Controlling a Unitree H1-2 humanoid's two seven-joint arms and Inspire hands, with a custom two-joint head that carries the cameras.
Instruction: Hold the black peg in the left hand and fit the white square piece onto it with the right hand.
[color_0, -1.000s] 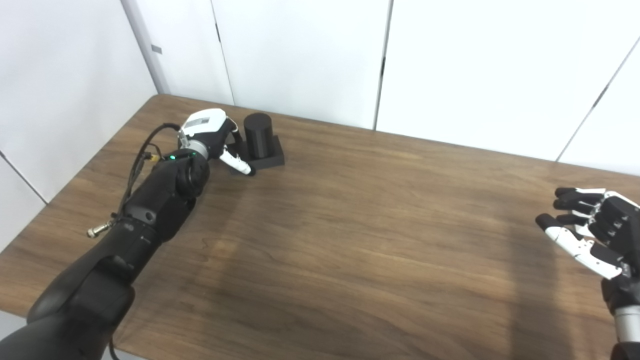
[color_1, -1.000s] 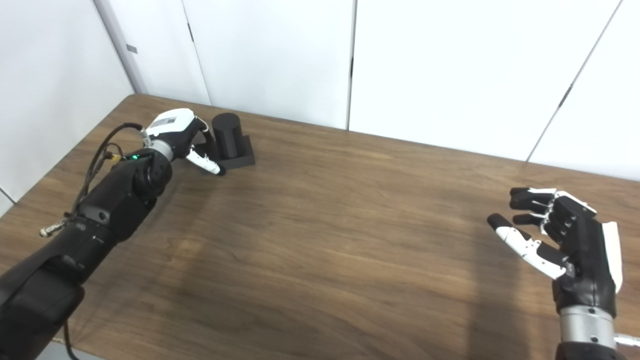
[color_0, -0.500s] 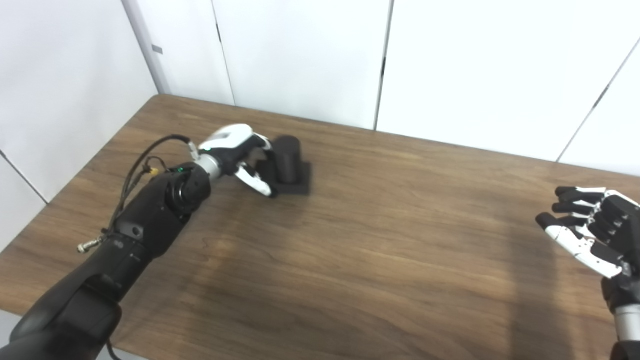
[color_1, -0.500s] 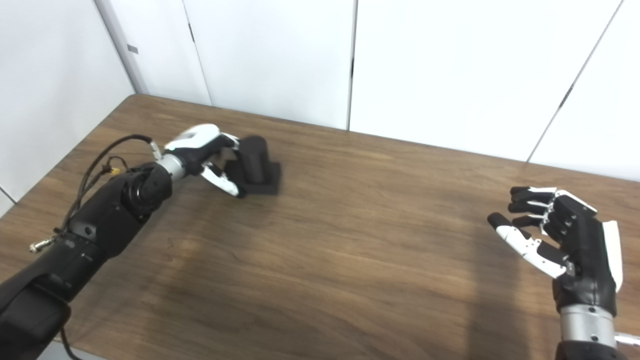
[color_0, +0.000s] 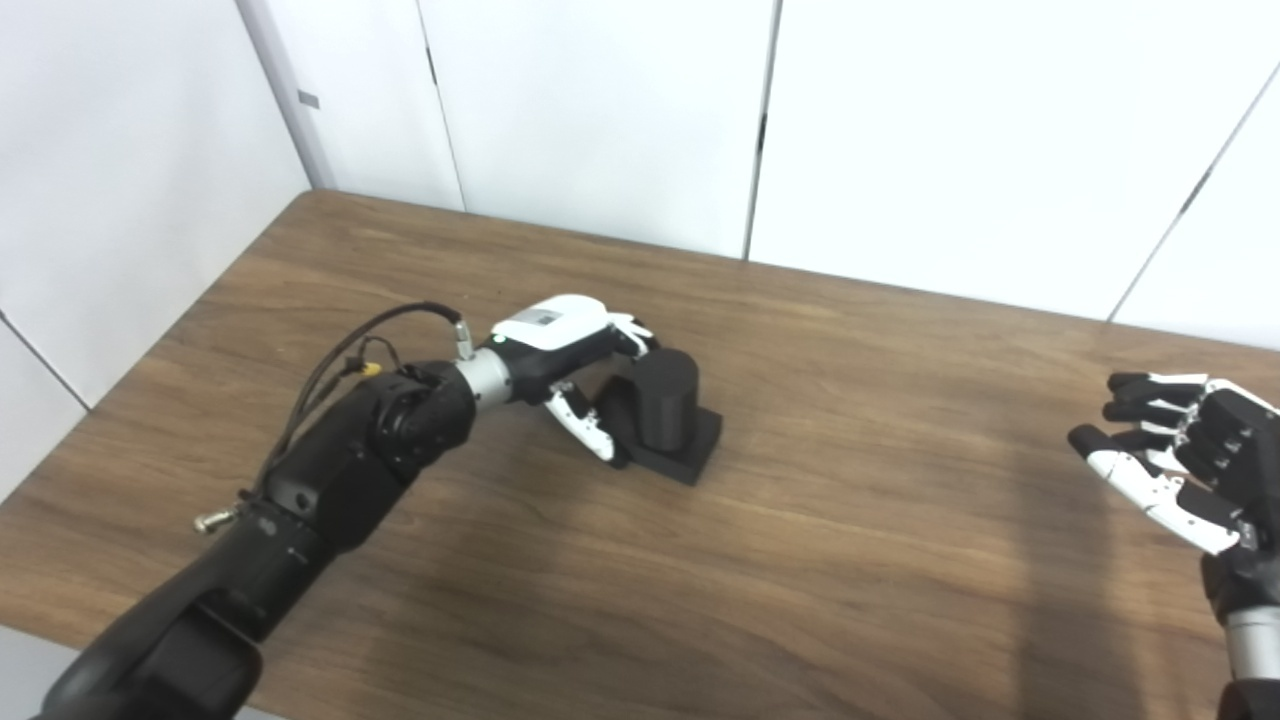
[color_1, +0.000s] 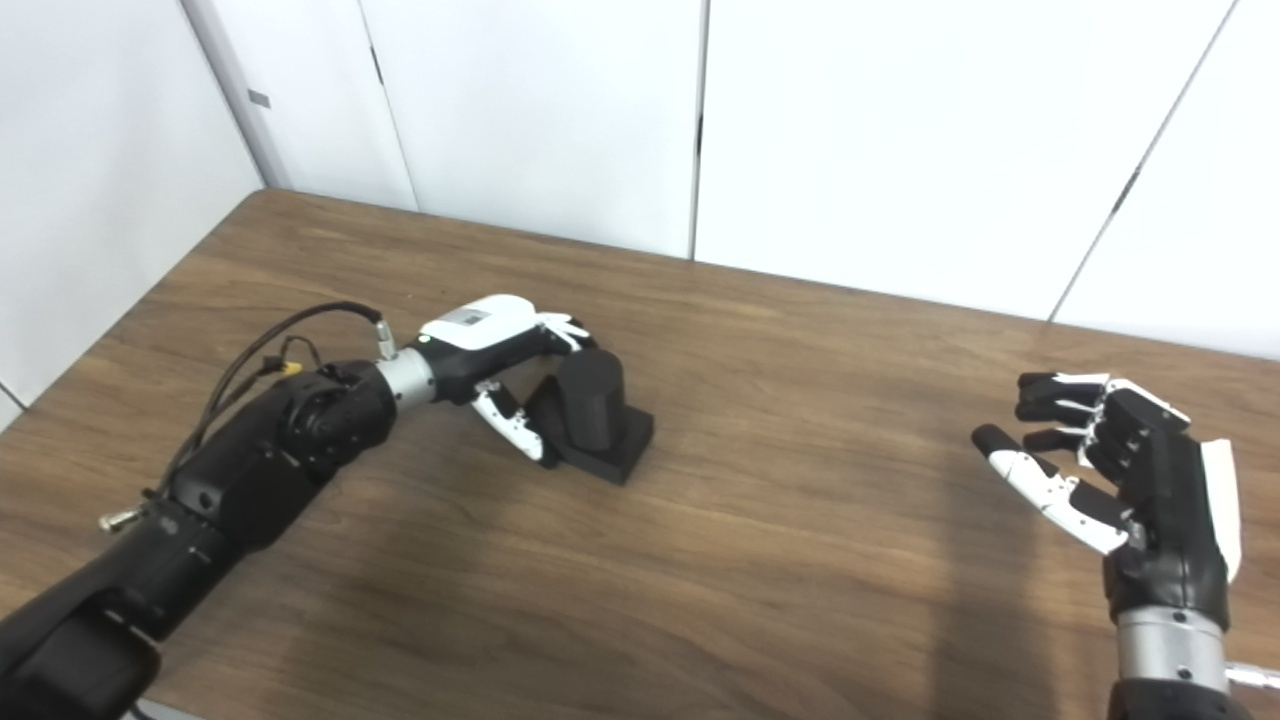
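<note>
The black peg (color_0: 665, 398), a short cylinder on a square black base, stands near the middle of the wooden table (color_0: 820, 560). My left hand (color_0: 580, 345) is wrapped around the peg's left side, fingers behind it and thumb in front, shut on it. At the right edge my right hand (color_1: 1110, 465) hovers above the table, open, fingers spread and holding nothing. No white square piece shows in either view.
White wall panels (color_0: 600, 110) rise behind the table's far edge and along its left side. A black cable (color_0: 340, 350) loops off my left forearm.
My left hand has dragged the black peg from the far left corner rightward and nearer, to the table's middle. The right hand has stayed still.
</note>
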